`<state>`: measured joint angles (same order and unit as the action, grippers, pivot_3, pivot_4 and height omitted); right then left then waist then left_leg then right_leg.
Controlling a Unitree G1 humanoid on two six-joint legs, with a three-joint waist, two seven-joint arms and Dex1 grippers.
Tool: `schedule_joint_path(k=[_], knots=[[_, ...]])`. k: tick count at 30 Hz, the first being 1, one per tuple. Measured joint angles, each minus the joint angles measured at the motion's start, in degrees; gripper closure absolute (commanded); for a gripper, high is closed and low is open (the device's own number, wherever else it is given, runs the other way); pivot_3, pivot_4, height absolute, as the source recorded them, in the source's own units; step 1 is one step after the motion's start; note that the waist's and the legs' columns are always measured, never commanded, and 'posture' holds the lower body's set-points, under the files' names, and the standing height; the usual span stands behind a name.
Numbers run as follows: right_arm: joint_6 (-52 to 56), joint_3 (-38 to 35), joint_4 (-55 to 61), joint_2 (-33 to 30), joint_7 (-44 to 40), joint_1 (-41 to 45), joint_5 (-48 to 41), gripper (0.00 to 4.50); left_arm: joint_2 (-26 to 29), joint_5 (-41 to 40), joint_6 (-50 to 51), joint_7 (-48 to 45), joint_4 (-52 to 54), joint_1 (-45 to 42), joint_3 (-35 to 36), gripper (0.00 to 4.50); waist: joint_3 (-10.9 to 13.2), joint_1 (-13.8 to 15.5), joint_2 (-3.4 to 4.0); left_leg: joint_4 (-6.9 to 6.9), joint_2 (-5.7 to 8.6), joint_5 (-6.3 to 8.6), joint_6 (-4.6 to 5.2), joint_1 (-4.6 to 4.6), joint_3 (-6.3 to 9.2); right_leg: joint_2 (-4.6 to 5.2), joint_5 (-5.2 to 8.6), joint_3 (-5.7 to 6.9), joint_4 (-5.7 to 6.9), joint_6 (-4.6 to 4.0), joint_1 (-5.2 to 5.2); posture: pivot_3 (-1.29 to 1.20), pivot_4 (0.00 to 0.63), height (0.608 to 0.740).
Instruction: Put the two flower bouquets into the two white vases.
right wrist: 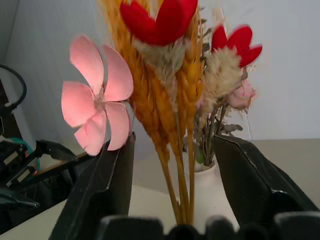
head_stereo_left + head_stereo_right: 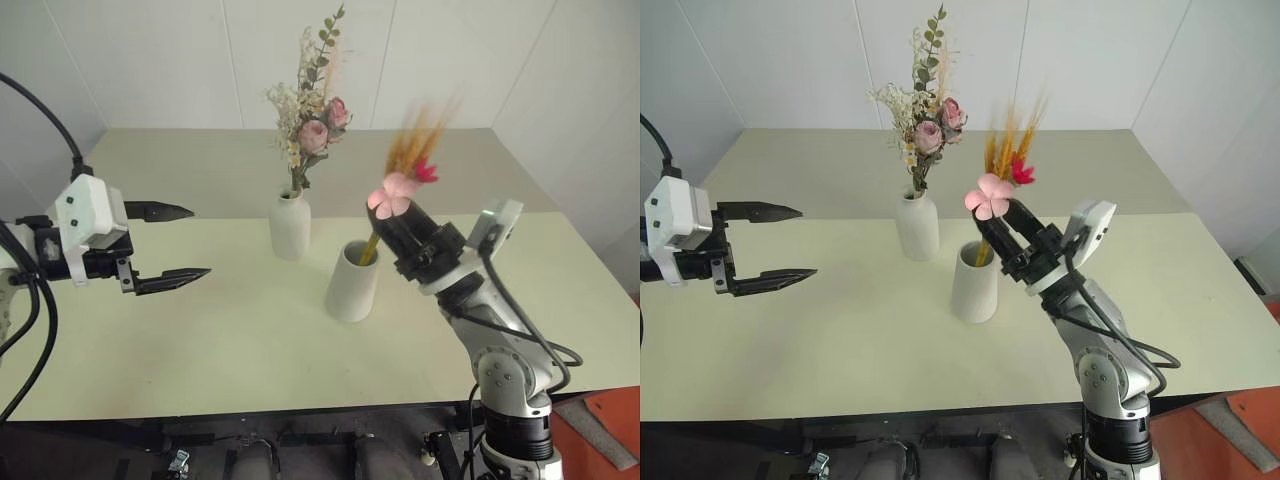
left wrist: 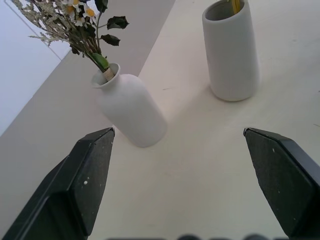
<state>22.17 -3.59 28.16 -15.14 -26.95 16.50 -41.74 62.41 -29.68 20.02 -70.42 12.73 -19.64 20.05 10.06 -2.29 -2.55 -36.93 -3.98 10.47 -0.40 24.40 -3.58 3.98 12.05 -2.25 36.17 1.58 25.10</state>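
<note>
black right claw (image 2: pixel 1002 222) tilts upward beside stems (image 1: pixel 175 170)

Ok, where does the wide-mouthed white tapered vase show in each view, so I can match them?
Left eye view: wide-mouthed white tapered vase just right of centre, by the right claw.
Right eye view: the vase at centre.
Left wrist view: the vase stands past the open fingers.
Right wrist view: I cannot make it out.
Shared landmark: the narrow-necked white bottle vase holding the bushy bouquet.

Bright even light, soft shadows on the table (image 2: pixel 200 340), motion-blurred yellow-stemmed bunch (image 2: pixel 415 150), near blossoms unsharp
</note>
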Motion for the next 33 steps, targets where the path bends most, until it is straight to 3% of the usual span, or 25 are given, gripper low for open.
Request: schedule_joint_path(k=[2,7,9,15,21,26,33], knots=[[2.02,0.85,2.93,-4.44,-0.94,-4.25,0.69,0.03,0.00,0.08,-0.04,0.15,-0.15,0.00,0.00,0.00,-0.01,0.34,-0.01,0.02,0.00,0.00,0.00,0.01,0.00,0.02,0.04,0.01,-0.02,0.00,-0.01,0.00,0.150,0.740],[2.14,0.44,7.78,-16.89,-7.12,-18.38,6.60,0.03,-0.01,0.29,-0.40,0.25,-0.37,-0.04,-0.12,0.00,-0.01,1.43,-0.02,0.00,0.03,0.00,-0.01,-0.07,-0.04,0.04,0.22,0.00,-0.03,0.27,-0.06,0.00,0.150,0.740],[2.14,-1.82,8.30,-18.81,-8.65,-20.06,6.57,0.03,-0.02,0.41,-0.71,0.25,-1.03,-0.16,-0.34,0.00,-0.02,1.41,-0.04,-0.02,0.02,0.00,-0.01,-0.16,-0.05,0.02,0.25,-0.03,-0.03,0.30,-0.10,0.00,0.150,0.740],[2.16,-22.44,8.83,-30.63,-20.77,-29.34,0.46,0.03,-0.10,0.51,-2.47,0.15,-2.28,-0.27,-0.95,0.00,-0.03,1.88,-0.04,-0.03,0.02,0.00,-0.01,-0.21,0.00,0.00,0.24,-0.03,-0.06,0.31,-0.19,0.00,0.150,0.740],[2.89,-41.85,-2.32,-40.09,-33.92,-34.34,-1.54,0.03,-0.43,0.33,-3.52,0.03,-2.35,0.97,-0.55,0.00,-0.03,1.97,-0.05,-0.03,0.03,0.01,-0.01,-0.33,-0.02,0.02,0.32,-0.05,-0.13,0.19,-0.35,0.00,0.150,0.740],[2.53,-49.22,-9.95,-44.38,-40.91,-35.01,1.49,0.03,-0.85,0.19,-4.49,-0.47,-2.97,1.95,0.43,0.00,-0.03,1.61,-0.05,-0.02,0.02,0.01,-0.01,-0.50,0.00,0.01,0.44,-0.05,-0.14,0.05,-0.50,0.00,0.150,0.740],[1.55,-49.61,-13.72,-45.42,-42.00,-32.02,5.52,0.03,-0.89,0.11,-4.73,-0.10,-2.37,6.60,5.39,0.00,-0.03,1.50,-0.05,0.00,0.03,0.02,-0.02,-0.70,0.00,0.06,0.49,-0.04,-0.20,0.04,-0.73,0.00,0.150,0.740]])
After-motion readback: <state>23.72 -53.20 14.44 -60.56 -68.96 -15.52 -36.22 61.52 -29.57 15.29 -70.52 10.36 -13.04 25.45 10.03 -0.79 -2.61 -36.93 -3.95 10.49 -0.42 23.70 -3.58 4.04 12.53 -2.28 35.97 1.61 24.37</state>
